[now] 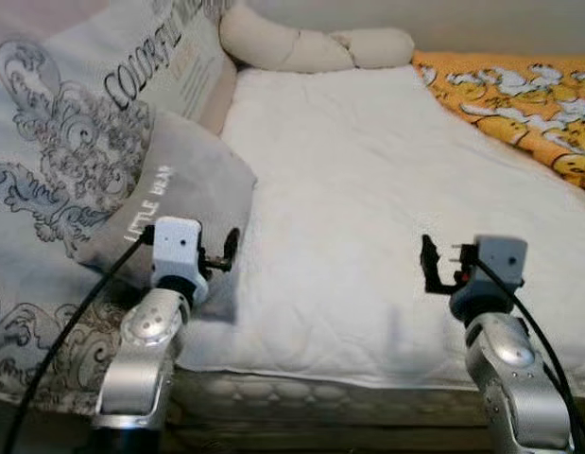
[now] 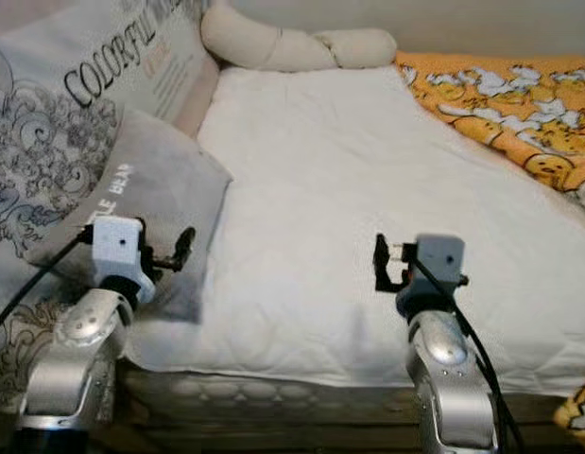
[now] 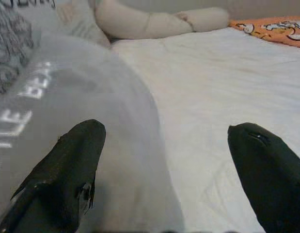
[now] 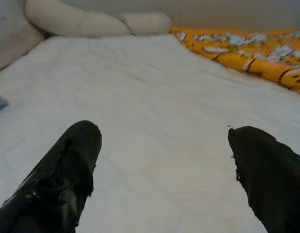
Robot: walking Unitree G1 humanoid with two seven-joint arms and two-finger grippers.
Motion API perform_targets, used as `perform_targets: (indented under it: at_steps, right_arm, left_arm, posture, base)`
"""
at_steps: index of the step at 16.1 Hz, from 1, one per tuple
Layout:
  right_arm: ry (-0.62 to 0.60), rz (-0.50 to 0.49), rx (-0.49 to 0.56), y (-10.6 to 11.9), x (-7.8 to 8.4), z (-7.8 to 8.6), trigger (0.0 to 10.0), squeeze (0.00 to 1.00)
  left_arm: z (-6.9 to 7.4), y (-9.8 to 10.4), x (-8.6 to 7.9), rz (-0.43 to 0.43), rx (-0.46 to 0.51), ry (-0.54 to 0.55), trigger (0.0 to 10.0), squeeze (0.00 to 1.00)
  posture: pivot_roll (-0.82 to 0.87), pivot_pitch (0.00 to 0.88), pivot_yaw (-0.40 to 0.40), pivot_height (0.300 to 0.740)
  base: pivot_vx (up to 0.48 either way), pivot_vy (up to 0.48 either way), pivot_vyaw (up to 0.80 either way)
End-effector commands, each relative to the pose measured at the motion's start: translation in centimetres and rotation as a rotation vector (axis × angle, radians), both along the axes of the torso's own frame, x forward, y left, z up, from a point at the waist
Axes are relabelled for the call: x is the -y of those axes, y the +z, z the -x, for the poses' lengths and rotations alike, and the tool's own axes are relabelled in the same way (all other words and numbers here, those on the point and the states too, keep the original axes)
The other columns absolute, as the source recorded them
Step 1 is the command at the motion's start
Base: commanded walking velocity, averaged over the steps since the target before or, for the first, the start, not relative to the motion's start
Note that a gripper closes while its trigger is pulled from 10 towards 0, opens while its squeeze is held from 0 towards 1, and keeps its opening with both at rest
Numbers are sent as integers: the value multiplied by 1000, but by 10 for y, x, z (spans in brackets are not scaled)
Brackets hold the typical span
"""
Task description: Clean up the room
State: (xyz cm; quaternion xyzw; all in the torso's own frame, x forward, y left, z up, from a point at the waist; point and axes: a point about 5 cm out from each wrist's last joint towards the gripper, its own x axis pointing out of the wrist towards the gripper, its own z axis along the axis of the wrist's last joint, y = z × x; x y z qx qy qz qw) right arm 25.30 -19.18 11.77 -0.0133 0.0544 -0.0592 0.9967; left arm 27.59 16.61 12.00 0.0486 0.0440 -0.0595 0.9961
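Note:
A grey pillow [image 1: 193,184] printed "LITTLE BEAR" lies at the left edge of the white bed cover [image 1: 368,180], leaning on a large patterned pillow [image 1: 75,123]. My left gripper [image 1: 224,253] is open just above the grey pillow's near corner. In the left wrist view one finger [image 3: 74,165] is over the grey pillow [image 3: 82,111] and the other over the white cover. My right gripper [image 1: 431,265] hovers open above the near right part of the white cover, with nothing between its fingers [image 4: 67,165].
A beige knotted long cushion [image 1: 311,45] lies across the far end of the bed. An orange cartoon-print blanket [image 1: 528,104] covers the far right. The mattress's front edge [image 1: 320,388] runs just before my arms.

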Motion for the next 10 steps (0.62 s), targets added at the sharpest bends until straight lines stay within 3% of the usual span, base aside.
perform_targets:
  at_steps: [1,5,10]
  right_arm:
    - [15,1,23,4,-4,-3,10000,1000]
    - [11,24,-22,-9,-2,2,10000,1000]
    - [-1,26,-38,-14,-2,4,10000,1000]
  left_arm:
    - [-1,-2,-11,-23,-8,37,10000,1000]
    - [2,-11,-29,-55,-42,86,10000,1000]
    - [0,-9,-25,-60,-36,70,10000,1000]
  posture:
    - [-84,0,22,740]
    - [-72,0,21,740]
    - [-73,0,25,740]
  base:
    - [0,-345,0]
    - [0,-293,0]
    - [0,-302,0]
